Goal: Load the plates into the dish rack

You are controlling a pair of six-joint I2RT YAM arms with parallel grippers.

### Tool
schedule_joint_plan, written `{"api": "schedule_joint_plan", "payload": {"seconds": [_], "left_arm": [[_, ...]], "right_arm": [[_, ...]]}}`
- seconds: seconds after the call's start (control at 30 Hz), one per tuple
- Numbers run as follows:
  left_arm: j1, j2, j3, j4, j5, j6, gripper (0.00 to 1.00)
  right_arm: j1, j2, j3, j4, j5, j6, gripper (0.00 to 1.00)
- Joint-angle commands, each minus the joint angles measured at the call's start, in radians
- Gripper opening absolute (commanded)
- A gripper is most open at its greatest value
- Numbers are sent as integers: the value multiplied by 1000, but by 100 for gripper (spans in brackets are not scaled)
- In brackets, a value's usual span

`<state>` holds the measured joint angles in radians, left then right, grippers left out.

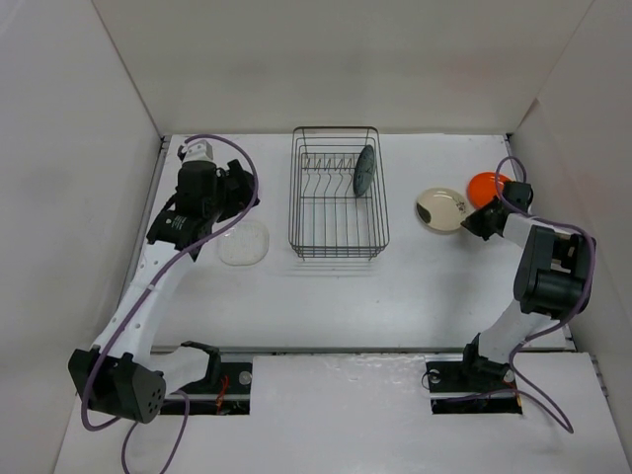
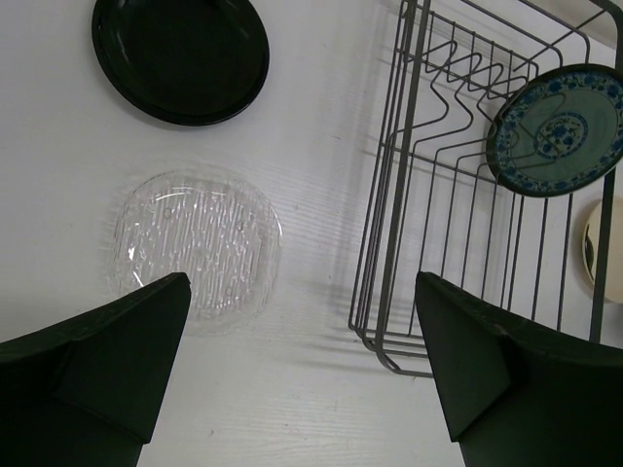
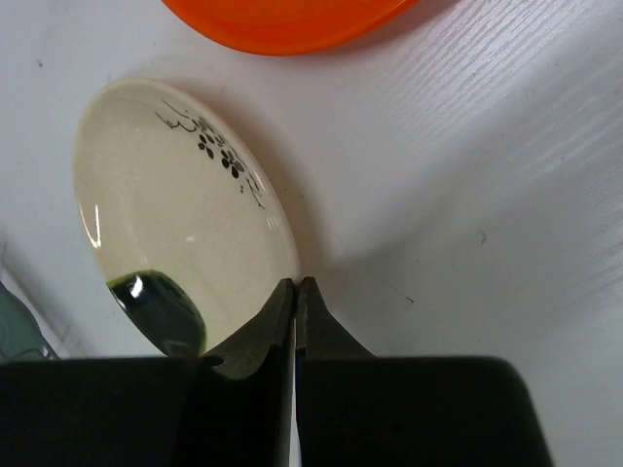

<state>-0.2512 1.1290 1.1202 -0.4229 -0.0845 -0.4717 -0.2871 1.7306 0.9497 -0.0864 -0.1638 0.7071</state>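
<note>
A: Dish rack [image 1: 336,256] at table centre, with teal plate [image 1: 363,170] standing on edge at its far right end and free tines to the left. Cream plate [image 3: 185,214] flat on the table right of the rack. Orange plate [image 1: 487,184] just beyond, far right.

B: Clear plate [image 2: 195,243] left of the rack, black plate [image 2: 180,53] on its far side. Left gripper [image 2: 302,292] above them, jaws wide, holding nothing.

A: Right gripper [image 3: 295,287] at the cream plate's rim, fingers closed on it.

B: Probably a hold now. Keep the fingers closed on the rim and lift the plate — only then carry left to a free slot.
</note>
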Motion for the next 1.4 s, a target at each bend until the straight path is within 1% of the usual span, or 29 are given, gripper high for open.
{"api": "schedule_joint_plan", "payload": {"seconds": [0.0,0.07,0.1,0.17,0.2,0.23,0.27,0.3,0.4,0.47,0.53,0.6,0.63,0.67,0.7,0.73,0.77,0.8,0.83,0.9,0.97,1.03,1.07,1.13,1.17,1.2,1.3,1.37], "left_arm": [[15,-20,3,26,3,7,100],[15,-20,3,26,3,16,100],[15,-20,3,26,3,16,100],[15,-20,3,26,3,16,100],[15,-9,12,13,3,16,100],[15,-9,23,13,3,16,100],[15,-9,23,13,3,16,100],[15,-9,23,13,-7,16,100],[15,-9,32,13,-17,16,100],[15,-9,32,13,-17,16,100],[15,-9,32,13,-17,7,100],[15,-9,32,13,-17,7,100],[15,-9,32,13,-17,7,100],[15,-9,32,13,-17,7,100],[15,-9,32,13,-17,7,100],[15,-9,32,13,-17,7,100],[15,-9,32,4,-26,7,100],[15,-9,32,4,-26,7,100],[15,-9,32,4,-38,7,100],[15,-9,32,-7,-64,-5,100],[15,-9,32,-16,-84,-28,100],[15,0,41,-34,-107,-28,100],[24,0,41,-34,-107,-37,100],[24,11,41,-47,-136,-38,100],[24,11,41,-56,-136,-38,100],[24,11,41,-56,-136,-38,100],[24,11,41,-56,-136,-38,100],[24,11,32,-47,-136,-38,100]], "right_arm": [[-4,9,40,-32,-3,-9,0],[38,-38,40,-15,-19,-9,0],[61,-64,49,-15,6,-9,0],[110,-169,93,-38,67,-9,0],[171,-204,119,-67,187,-9,0],[204,-235,186,-143,255,-9,0],[233,-284,222,-180,318,-21,0],[283,-302,257,-212,417,-21,0],[331,-338,378,-315,496,-31,0],[394,-338,458,-380,601,-40,0],[433,-338,494,-401,676,-55,0],[486,-329,540,-415,711,-98,0],[514,-318,560,-415,745,-116,0],[576,-301,589,-415,812,-139,0],[609,-277,674,-465,854,-162,0],[640,-208,726,-502,907,-190,0],[672,-172,776,-531,1003,-208,0],[728,-137,828,-565,1053,-219,0],[755,-70,921,-620,1096,-236,0],[816,-10,1003,-654,1150,-256,0],[850,68,1092,-655,1162,-293,0],[888,127,1161,-690,1187,-293,0],[899,188,1234,-725,1202,-304,0],[924,248,1305,-756,1231,-322,0],[924,276,1366,-777,1241,-331,0],[933,318,1389,-777,1241,-343,0],[942,381,1446,-788,1280,-365,0],[942,403,1456,-797,1290,-376,0]]}}
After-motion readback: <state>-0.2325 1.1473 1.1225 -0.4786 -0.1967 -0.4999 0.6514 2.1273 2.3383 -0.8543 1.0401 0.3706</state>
